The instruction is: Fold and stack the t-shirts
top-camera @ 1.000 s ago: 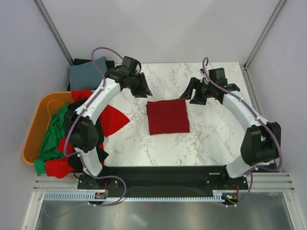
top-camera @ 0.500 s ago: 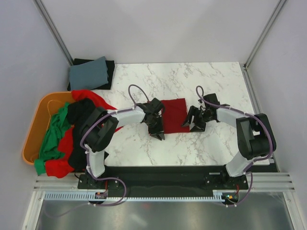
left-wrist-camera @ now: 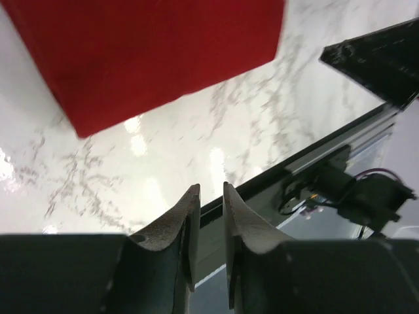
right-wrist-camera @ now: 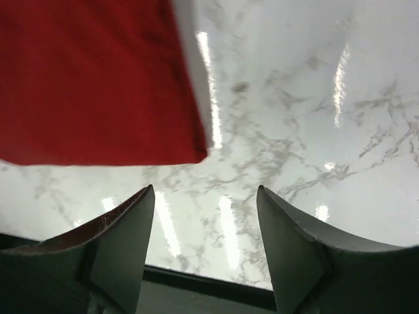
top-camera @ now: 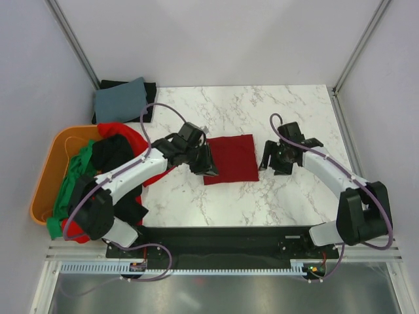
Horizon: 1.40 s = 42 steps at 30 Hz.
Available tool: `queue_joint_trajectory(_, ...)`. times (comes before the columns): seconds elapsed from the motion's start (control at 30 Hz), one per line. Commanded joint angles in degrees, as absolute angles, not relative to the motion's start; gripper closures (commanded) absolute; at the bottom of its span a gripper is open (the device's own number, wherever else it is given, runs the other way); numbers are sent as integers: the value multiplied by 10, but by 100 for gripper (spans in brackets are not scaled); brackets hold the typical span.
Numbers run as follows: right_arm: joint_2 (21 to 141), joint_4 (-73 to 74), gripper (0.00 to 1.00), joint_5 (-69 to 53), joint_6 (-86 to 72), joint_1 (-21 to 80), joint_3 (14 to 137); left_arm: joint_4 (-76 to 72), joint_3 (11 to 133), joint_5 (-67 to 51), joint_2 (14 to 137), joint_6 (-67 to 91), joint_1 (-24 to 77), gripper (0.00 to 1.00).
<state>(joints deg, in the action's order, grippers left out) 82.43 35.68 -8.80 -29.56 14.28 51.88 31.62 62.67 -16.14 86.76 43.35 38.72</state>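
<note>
1. Off the table's left edge, we see an orange tub (top-camera: pixel 40 190) heaped with unfolded t-shirts (top-camera: pixel 69 190) in green, bright red and black. They spill over its rim, and we judge they are waiting their turn.
2. At the back left corner, a grey-blue folded shirt (top-camera: pixel 120 99) lies on a black folded shirt (top-camera: pixel 149 91). This is probably the finished stack.
3. Moving right, the left gripper (top-camera: pixel 208 163) hangs low at the left edge of the dark red t-shirt (top-camera: pixel 230 157). Its wrist view shows the fingers drawn almost together with nothing between them, over bare marble just off the cloth.
4. Mid-table, that dark red t-shirt lies flat, folded into a neat rectangle. It sits between both grippers, where we judge either arm can reach it.
5. Just beside its right edge, the right gripper (top-camera: pixel 270 160) has its fingers spread wide. It is empty and clear of the cloth.
</note>
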Motion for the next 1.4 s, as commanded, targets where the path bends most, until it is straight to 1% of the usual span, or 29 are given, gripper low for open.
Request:
queue_joint_trajectory(0.0, 782, 408, 29, -64, -275, 172, 615, 323, 679, -132, 852, 413, 388, 73)
queue_joint_trajectory(0.07, 787, 375, 39, -118, -284, 177, 626, 324, 694, -120, 881, 406, 388, 74)
queue_joint_trajectory(0.1, 791, 358, 44, -166, -295, 178, 622, 324, 707, -118, 893, 403, 388, 75)
queue_joint_trajectory(0.13, 798, 347, 53, -179, -302, 179, 621, 323, 714, -115, 909, 401, 387, 75)
queue_joint_trajectory(0.2, 833, 330, 64, -206, -310, 180, 620, 323, 728, -119, 956, 394, 381, 77)
queue_joint_trajectory(0.3, 890, 277, 68, -221, -313, 180, 584, 319, 725, -117, 1007, 389, 375, 79)
queue_joint_trajectory(0.37, 939, 260, 73, -226, -302, 179, 563, 313, 714, -105, 1026, 378, 375, 80)
queue_joint_trajectory(0.43, 959, 259, 76, -181, -294, 179, 527, 311, 682, -91, 1044, 374, 372, 82)
queue_joint_trajectory(0.6, 942, 247, 77, -129, -296, 169, 447, 287, 589, -67, 1041, 360, 351, 83)
queue_joint_trajectory(0.7, 915, 260, 77, -123, -296, 169, 440, 298, 584, -61, 1027, 345, 347, 83)
queue_joint_trajectory(0.8, 880, 307, 73, -107, -287, 170, 478, 316, 601, -72, 989, 331, 347, 80)
queue_joint_trajectory(0.87, 849, 356, 54, -100, -280, 169, 510, 358, 624, -72, 948, 317, 347, 69)
queue_joint_trajectory(0.9, 839, 371, 46, -91, -273, 170, 546, 374, 652, -70, 931, 312, 347, 63)
queue_joint_trajectory(0.93, 832, 383, 29, -88, -272, 170, 564, 405, 665, -69, 917, 307, 347, 53)
queue_joint_trajectory(0.97, 819, 403, 22, -81, -269, 170, 598, 417, 678, -65, 903, 295, 347, 50)
queue_joint_trajectory(1.03, 816, 418, 14, -76, -265, 168, 629, 455, 711, -65, 865, 277, 347, 38)
queue_joint_trajectory(1.1, 821, 418, 13, -80, -265, 160, 656, 481, 726, -55, 834, 270, 347, 36)
queue_joint_trajectory(1.2, 848, 399, 14, -87, -265, 145, 676, 496, 705, -49, 781, 267, 347, 36)
queue_joint_trajectory(1.3, 888, 370, 17, -105, -268, 128, 688, 483, 658, -56, 733, 261, 347, 39)
queue_joint_trajectory(1.37, 925, 352, 23, -121, -266, 121, 701, 474, 632, -55, 680, 261, 347, 41)
